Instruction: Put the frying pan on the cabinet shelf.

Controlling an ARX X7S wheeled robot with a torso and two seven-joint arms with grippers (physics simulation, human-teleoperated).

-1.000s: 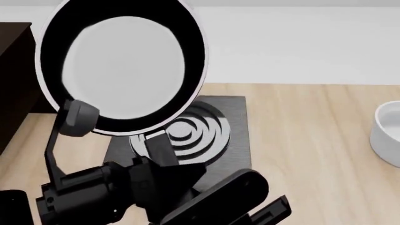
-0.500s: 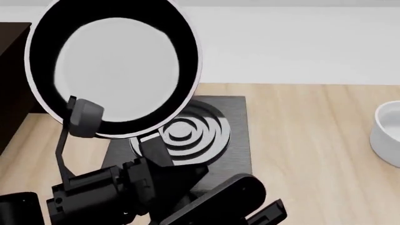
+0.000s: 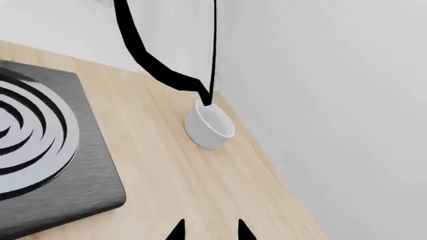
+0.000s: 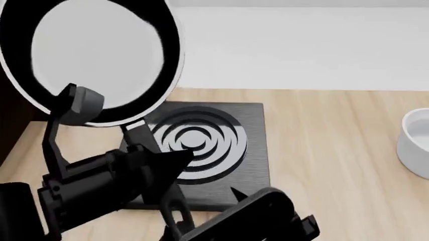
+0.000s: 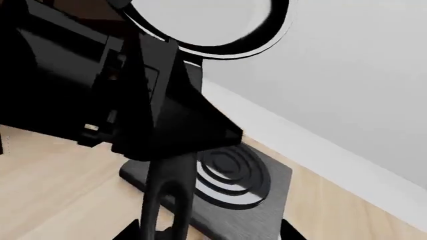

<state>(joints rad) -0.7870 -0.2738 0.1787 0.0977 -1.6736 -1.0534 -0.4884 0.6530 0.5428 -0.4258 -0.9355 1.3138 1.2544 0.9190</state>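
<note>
Pan raised at the left, above the counter.
The frying pan (image 4: 94, 55) is up left of the stove plate (image 4: 201, 150); the bowl (image 4: 415, 143) sits far right.

Black frying pan (image 4: 94, 55) (pale glossy base), black stove plate (image 4: 201, 145) with silvery concentric rings, white bowl (image 4: 415, 143).

Bright, even light is rendered throughout, and only faint shadows are cast. A pale glare is seen on the frying pan (image 4: 94, 55) base. Some blur is noticed on the frying pan and arm.

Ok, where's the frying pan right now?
Head view, upper left: the frying pan is lifted and tilted, above the stove plate, in front of the dark cabinet.
</note>
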